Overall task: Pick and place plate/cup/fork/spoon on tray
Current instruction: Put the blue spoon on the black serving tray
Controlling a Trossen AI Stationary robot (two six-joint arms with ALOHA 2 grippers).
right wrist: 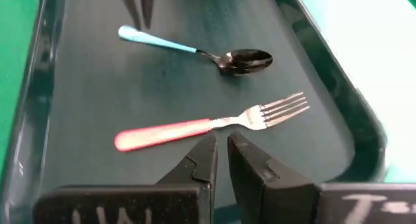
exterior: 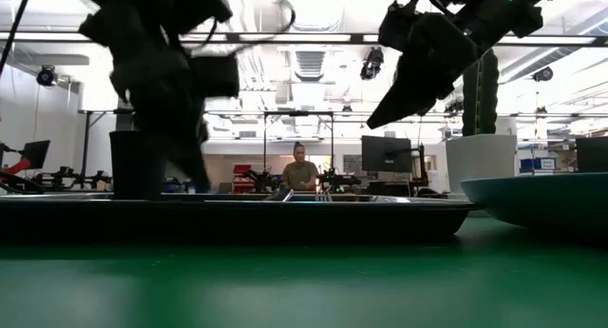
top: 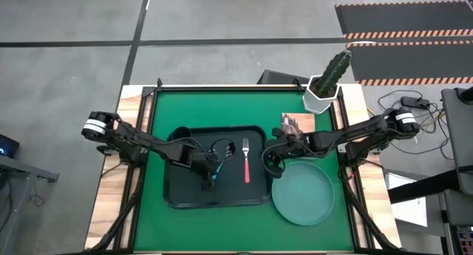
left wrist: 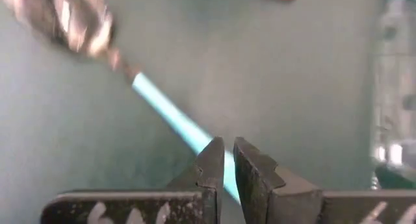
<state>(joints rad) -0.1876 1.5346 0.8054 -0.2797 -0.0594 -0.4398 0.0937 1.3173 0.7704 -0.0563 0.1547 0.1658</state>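
Already the tray (top: 177,199) carries the cup (top: 180,134), the spoon (right wrist: 195,50) and the fork (right wrist: 208,126); only the plate (top: 302,194) lies outside, on the mat just off the tray's right edge. The right gripper (top: 272,165) hovers over that edge, nearly closed and holding nothing, with the plate directly beside and below it, so this arm is the nearer. The left gripper (top: 211,171) hangs above the spoon's blue handle, fingers almost together, apparently empty.
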